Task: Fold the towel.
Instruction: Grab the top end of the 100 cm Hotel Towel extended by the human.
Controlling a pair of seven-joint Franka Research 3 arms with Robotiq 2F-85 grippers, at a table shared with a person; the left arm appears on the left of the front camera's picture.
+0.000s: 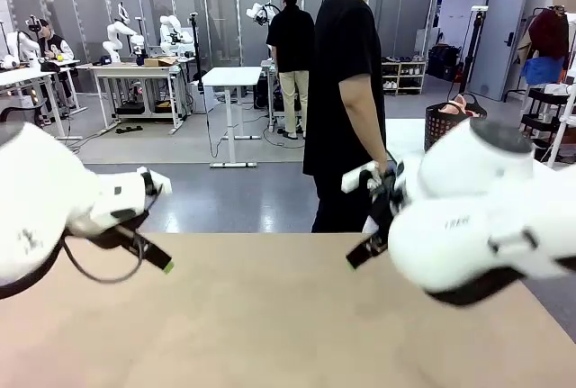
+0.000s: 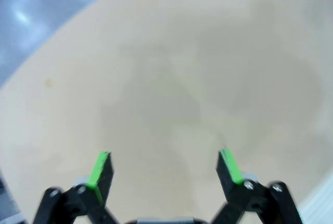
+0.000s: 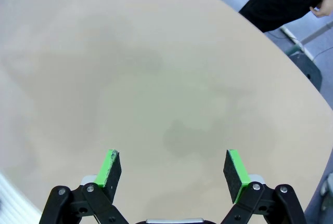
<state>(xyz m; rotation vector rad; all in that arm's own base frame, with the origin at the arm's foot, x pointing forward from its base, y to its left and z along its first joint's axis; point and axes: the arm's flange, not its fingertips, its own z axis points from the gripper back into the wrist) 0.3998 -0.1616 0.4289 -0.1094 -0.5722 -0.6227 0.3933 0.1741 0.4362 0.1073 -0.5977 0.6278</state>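
Front view: the surface (image 1: 270, 316) was smooth, matte tan. Past the surface's far right corner sat a dark perforated basket (image 1: 441, 129), and the salmon-pink towel (image 1: 463, 105) was bunched up inside it, too small to make out the weave.

Left wrist view: the left gripper (image 2: 164, 164) hung over the surface, spread wide, green pads (image 2: 99, 169) holding nothing.

Right wrist view: the right gripper (image 3: 174, 168) was also wide apart above the surface, touching nothing.

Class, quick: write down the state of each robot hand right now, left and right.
Left hand: open, holding nothing.
Right hand: open, holding nothing.
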